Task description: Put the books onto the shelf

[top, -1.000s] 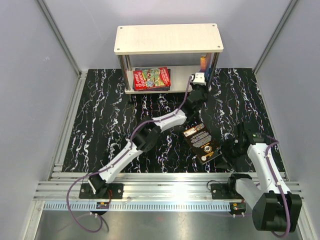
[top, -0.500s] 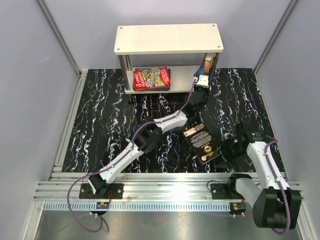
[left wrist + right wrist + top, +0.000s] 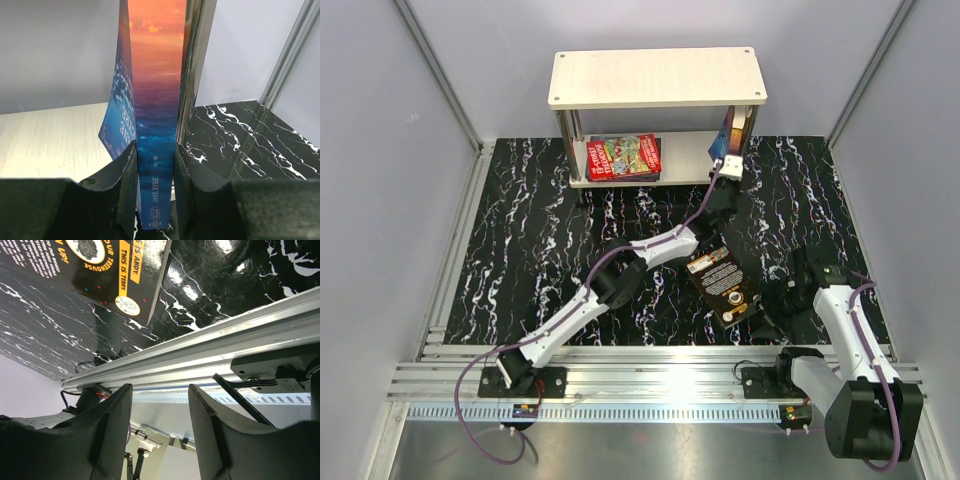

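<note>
The shelf stands at the back, its lower board cream. A red book lies flat on that lower board at the left. My left gripper is shut on a blue book, spine towards the camera. It holds the book upright at the lower tier's right end, close beside the silver post. From above, the blue book shows just under the top board. A dark book lies flat on the table. My right gripper stands open by its right corner, nothing between its fingers.
An aluminium rail runs along the near table edge, also seen in the right wrist view as the rail. Grey walls close in both sides and the back. The black marbled table spreads left of the arms.
My left arm has barely moved, still holding the blue book at the lower tier's right end. The right arm has not moved.
</note>
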Tool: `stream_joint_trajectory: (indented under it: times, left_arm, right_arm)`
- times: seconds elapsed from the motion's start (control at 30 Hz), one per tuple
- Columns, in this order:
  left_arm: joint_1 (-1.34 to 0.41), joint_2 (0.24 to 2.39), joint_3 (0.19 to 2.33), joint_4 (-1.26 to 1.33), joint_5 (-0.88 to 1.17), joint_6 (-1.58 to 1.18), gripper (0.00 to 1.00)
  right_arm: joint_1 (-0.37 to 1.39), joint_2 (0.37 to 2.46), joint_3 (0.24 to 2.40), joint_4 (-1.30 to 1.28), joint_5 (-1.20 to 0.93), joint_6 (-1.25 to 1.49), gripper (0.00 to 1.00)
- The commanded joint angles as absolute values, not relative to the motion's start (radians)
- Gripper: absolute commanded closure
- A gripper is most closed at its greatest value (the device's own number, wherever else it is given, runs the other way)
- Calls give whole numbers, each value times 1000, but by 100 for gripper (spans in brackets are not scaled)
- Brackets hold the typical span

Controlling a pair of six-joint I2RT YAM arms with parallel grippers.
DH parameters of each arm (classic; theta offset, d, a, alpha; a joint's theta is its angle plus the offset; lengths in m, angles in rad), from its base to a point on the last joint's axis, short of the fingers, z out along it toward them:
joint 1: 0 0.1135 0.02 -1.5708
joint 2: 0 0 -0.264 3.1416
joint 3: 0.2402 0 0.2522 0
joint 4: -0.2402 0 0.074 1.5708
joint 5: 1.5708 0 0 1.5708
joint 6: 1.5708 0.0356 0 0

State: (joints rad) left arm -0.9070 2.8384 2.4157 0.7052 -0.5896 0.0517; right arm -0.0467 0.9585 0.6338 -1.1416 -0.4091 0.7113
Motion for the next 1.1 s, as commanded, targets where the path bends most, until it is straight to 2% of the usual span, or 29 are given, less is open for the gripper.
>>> stream_joint_trajectory:
  times: [0.0,0.1,0.13,0.17,0.2,0.37,0.4,0.7,0.9,1.07]
  left_arm:
    - [-974,2847,2477,770,-514,17,73]
    - [-983,2850,2483,759,-499,3,68]
    - [-985,2850,2482,762,-496,3,50]
    - [-989,2850,2470,776,-495,12,40]
    - [-995,2846,2467,784,-495,21,37]
    - [-999,2820,2431,796,-523,28,4]
    - [-1000,2801,2418,796,-528,26,1]
    - [-994,2707,2270,842,-561,57,1]
    - [-928,2755,2368,715,-633,23,1]
    - [-876,2830,2525,678,-572,-26,1]
  right_arm:
    - [-41,945,632,-1152,-405,695,44]
    - [-41,943,630,-1154,-405,690,44]
    - [-41,943,630,-1155,-405,687,44]
    - [-41,942,630,-1155,-406,687,44]
    - [-41,939,630,-1158,-405,683,44]
    - [-41,934,630,-1160,-405,680,44]
    - [-41,934,632,-1160,-405,677,44]
    - [-41,943,631,-1141,-413,667,44]
    - [-41,937,606,-1135,-423,661,44]
    - [-41,926,592,-1128,-433,670,44]
